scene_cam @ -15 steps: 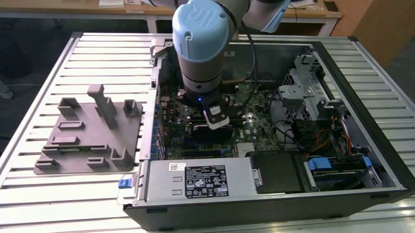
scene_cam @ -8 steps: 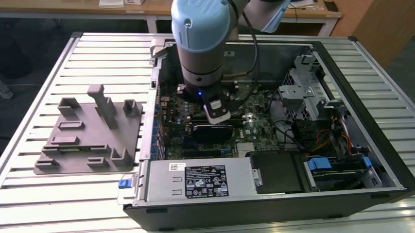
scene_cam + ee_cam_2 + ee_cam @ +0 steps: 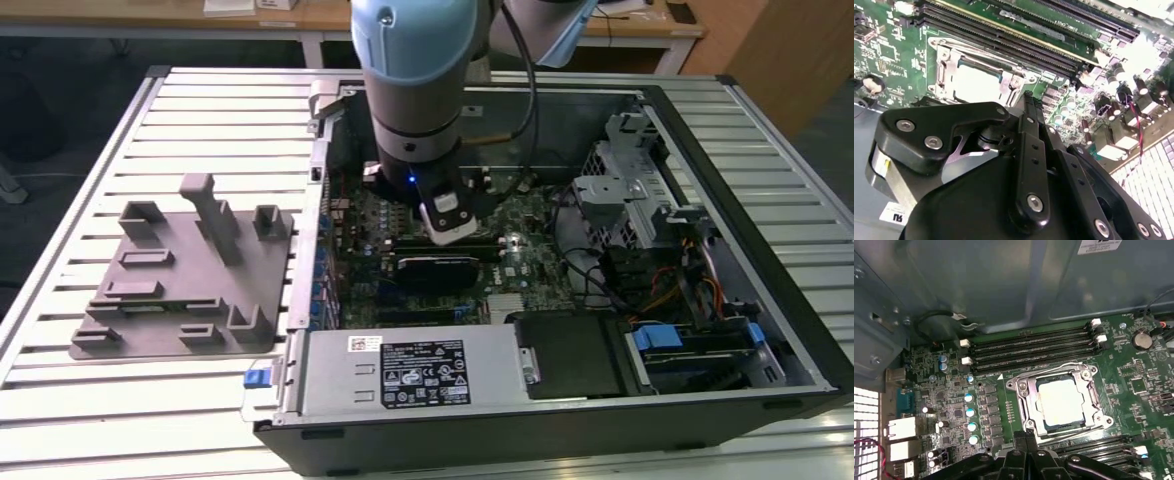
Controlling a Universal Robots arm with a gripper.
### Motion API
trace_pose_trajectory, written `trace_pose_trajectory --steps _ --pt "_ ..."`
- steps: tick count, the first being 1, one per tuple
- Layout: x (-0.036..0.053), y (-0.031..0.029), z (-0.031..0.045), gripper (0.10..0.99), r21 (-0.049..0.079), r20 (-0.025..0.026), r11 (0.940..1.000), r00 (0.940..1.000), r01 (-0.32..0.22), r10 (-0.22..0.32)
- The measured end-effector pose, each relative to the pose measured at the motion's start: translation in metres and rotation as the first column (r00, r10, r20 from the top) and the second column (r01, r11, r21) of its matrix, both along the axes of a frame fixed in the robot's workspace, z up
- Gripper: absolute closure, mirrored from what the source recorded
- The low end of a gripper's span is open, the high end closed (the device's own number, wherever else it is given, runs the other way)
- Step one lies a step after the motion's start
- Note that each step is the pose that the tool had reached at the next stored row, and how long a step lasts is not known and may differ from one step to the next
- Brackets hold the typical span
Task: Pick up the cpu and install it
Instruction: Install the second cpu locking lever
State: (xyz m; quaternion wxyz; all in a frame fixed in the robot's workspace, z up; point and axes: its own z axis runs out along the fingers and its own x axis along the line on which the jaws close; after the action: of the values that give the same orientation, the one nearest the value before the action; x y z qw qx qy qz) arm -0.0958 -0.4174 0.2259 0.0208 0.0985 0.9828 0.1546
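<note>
My arm: I reach down into the open computer case [image 3: 694, 330], which lies on its side on the slatted bench [image 3: 200, 100], toward the bench's far edge.

My gripper [image 3: 1025, 436]: in both wrist views its black fingers [image 3: 1029, 107] meet at the tips with nothing between them. I hold nothing, and the tips hang just above the socket's near edge, not touching it as far as I can tell.

The cpu [image 3: 1060, 401]: it lies flat inside the square metal-framed socket [image 3: 1024, 395] on the green motherboard [image 3: 1134, 385], silvery-white top plate up. In the second wrist view the cpu [image 3: 976, 82] shows as a pale square seated within the frame.

Why it sits so: I judge the chip already dropped into its seat. The frame surrounds it on all sides, so it stays level and cannot slide.

Socket surroundings: the memory slots [image 3: 1029, 350] run along one side of the socket, and a row of small capacitors [image 3: 970, 412] stands beside it.

Grey tray [image 3: 187, 270]: a large plastic tray with upright blocks rests on the bench beside the case, toward the exterior view's left, well apart from my gripper.

Task standing: the chip is in place. Whether the load plate and wire lever are locked down, I cannot tell.
</note>
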Motion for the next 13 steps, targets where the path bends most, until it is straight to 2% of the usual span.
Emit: trace_pose_trajectory --steps 2,6,13 --pt "-0.0001 0.0 0.0005 0.98 -0.011 0.0001 0.9999 1.0 0.001 -0.001" --pt "0.0009 0.0002 0.0005 0.98 -0.046 0.0002 0.9989 1.0 0.004 -0.004" --pt "0.0112 0.0006 0.0006 0.98 -0.085 0.0007 0.9961 0.9997 0.023 -0.023"
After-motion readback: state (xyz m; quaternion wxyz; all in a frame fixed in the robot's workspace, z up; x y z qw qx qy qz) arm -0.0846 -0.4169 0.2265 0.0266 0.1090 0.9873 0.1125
